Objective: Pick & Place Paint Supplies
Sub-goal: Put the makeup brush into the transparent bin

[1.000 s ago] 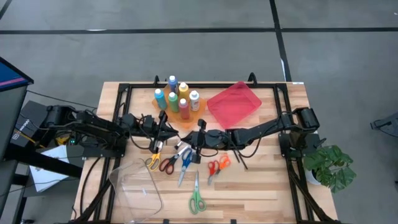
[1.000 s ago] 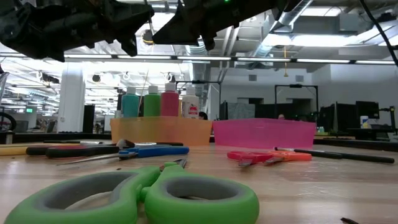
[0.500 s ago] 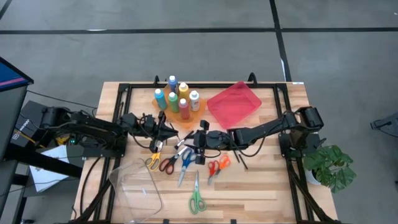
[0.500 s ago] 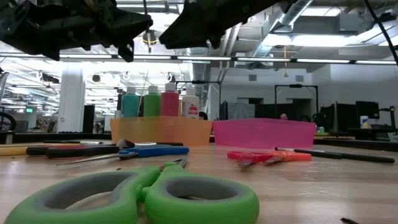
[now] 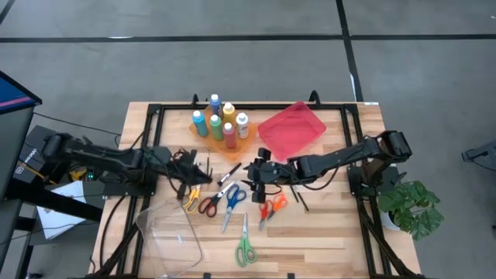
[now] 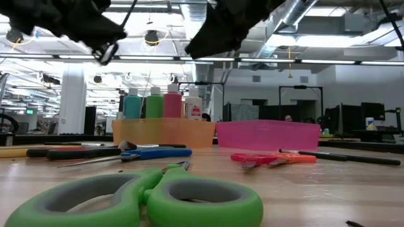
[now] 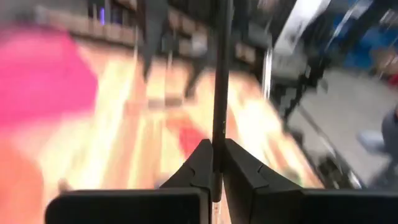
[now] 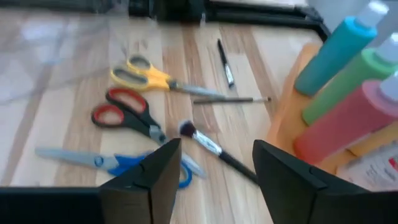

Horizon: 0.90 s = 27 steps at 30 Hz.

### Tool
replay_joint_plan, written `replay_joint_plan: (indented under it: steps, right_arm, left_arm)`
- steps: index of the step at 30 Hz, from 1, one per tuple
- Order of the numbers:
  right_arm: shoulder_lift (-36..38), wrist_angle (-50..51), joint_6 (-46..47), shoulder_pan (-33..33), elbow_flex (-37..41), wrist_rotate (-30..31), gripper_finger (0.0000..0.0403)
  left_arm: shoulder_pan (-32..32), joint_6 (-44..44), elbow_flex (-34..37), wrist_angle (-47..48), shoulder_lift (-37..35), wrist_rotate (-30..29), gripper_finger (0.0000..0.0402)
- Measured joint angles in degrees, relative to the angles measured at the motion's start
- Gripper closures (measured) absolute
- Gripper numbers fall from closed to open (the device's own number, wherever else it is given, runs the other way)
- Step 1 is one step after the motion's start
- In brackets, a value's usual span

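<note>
Wooden desk (image 5: 325, 225) under a wide office hall, and the supplies are scattered across its middle. Paint bottles (image 5: 219, 120) stand packed in the orange tray (image 5: 203, 133) at the back, with the red tray (image 5: 292, 130) just beside it.

Left gripper (image 5: 203, 165) hangs above the desk's left-centre, near the orange tray, fingers (image 7: 239, 171) pinched tight on a thin dark brush (image 7: 219, 81). In the left wrist view the handle stands upright between the fingers, crosswise to the gripper's reach; in the low view it shows as a fine dark line rising from the arm. That brush is off the desk and carried.

Right gripper (image 5: 256, 177) hovers over the centre, fingers (image 8: 155, 177) spread apart with nothing between them. Look past them: a makeup-style brush (image 8: 214, 150) with a dark tuft lies flat on the wood just ahead, close to the orange tray's edge. Its long axis runs on a slant across the gap between the fingers, neither square to it nor along it. I'd judge the wrist needs a small turn to bring the fingers either side of the handle.

Blue scissors (image 8: 118, 163), red scissors (image 8: 127, 118) and yellow scissors (image 8: 152, 76) lie farther out, with two more thin brushes (image 8: 225, 62) beyond. Orange scissors (image 5: 272, 207) and green scissors (image 5: 245, 246) sit nearer the front edge.

For that tufted brush the right arm is plainly the nearer, and it's the one with free fingers.
</note>
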<state>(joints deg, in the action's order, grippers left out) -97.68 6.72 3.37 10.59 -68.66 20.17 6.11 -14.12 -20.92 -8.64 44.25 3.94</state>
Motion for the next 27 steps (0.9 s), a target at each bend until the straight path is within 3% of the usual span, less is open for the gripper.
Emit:
replay_joint_plan:
  steps: [4,8,18,27]
  right_arm:
    - [-0.1,2.0,0.0,-0.5,0.0,0.0,0.0216]
    - [-0.1,2.4,0.1,-0.7,0.5,0.1,0.0225]
    - [-0.1,3.3,0.1,-1.1,0.5,0.0,0.0240]
    - [-0.1,3.3,1.1,-1.4,0.5,0.0,0.0244]
  left_arm:
    - [6.7,-4.8,-5.5,15.7,0.9,-2.6,0.0393]
    - [15.3,-6.4,-9.3,23.7,2.7,-3.9,0.0394]
    - [35.0,-8.7,-15.8,26.9,7.9,-8.7,0.0394]
    - [45.1,-15.3,-16.8,31.6,14.2,-12.9,0.0389]
